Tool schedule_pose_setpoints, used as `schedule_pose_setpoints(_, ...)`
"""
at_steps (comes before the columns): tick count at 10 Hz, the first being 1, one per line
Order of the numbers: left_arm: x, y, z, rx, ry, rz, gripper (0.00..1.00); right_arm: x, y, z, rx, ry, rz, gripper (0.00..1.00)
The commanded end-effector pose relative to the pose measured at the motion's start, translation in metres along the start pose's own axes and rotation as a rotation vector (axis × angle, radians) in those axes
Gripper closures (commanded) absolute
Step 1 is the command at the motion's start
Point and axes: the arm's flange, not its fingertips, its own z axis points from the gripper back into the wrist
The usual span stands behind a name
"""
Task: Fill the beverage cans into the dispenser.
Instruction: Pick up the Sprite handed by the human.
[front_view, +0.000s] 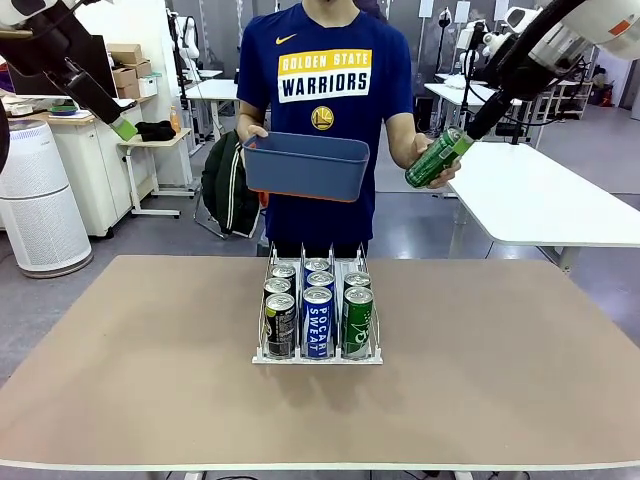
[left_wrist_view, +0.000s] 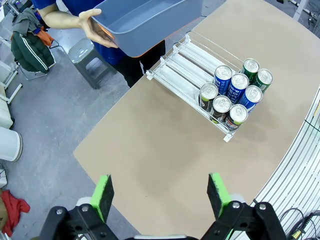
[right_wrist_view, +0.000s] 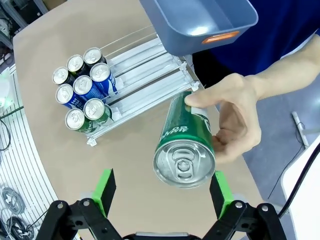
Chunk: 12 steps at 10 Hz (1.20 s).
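At upper right of the frame, a person's hand (front_view: 437, 160) offers a green can (front_view: 437, 158) to the wide-open, empty right claw (right_wrist_view: 162, 192). Left claw (left_wrist_view: 161, 192) gapes empty. Eight cans stand in the dispenser (front_view: 262, 352) at centre of the surface (front_view: 130, 380).

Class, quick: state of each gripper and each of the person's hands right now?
Left gripper: open, empty.
Right gripper: open, empty.
One hand: holding green can.
Other hand: holding bin.

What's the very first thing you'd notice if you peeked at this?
A person's hand holds a green can up between the open pads of the right pincer. The other hand holds a blue-grey bin above the table's far edge. Mid-table, a white wire rack holds cans in three lanes.
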Motion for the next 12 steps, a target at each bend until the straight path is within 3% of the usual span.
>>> schedule_pose_setpoints(1, -0.006, -0.002, -0.001, -0.001, 0.005, 0.004, 0.0, -0.002, 0.004, -0.013, -0.02, -0.059, 0.026, 0.0)
schedule_pose_setpoints(7, -0.006, -0.002, -0.001, -0.001, 0.005, 0.004, 0.0, 0.011, 0.005, -0.038, 0.006, -0.082, 0.015, 0.0)
schedule_pose_setpoints(8, -0.006, -0.002, -0.001, -0.001, 0.005, 0.004, 0.0, 0.009, 0.002, -0.04, -0.011, -0.073, 0.039, 0.05)
schedule_pose_setpoints(9, -0.006, -0.002, -0.001, -0.001, 0.005, 0.004, 0.0, 0.008, 0.001, -0.039, -0.006, -0.06, 0.041, 0.2)
schedule_pose_setpoints(10, -0.006, -0.002, -0.001, -0.001, 0.005, 0.004, 0.0, 0.007, 0.0, -0.038, -0.008, -0.061, 0.034, 0.24)
schedule_pose_setpoints(11, -0.006, -0.002, -0.001, -0.001, 0.005, 0.004, 0.0, 0.006, -0.001, -0.038, -0.016, -0.057, 0.034, 0.39)
schedule_pose_setpoints(12, -0.006, -0.002, -0.001, -0.001, 0.005, 0.004, 0.0, 0.005, -0.001, -0.036, -0.018, -0.064, 0.034, 0.44)
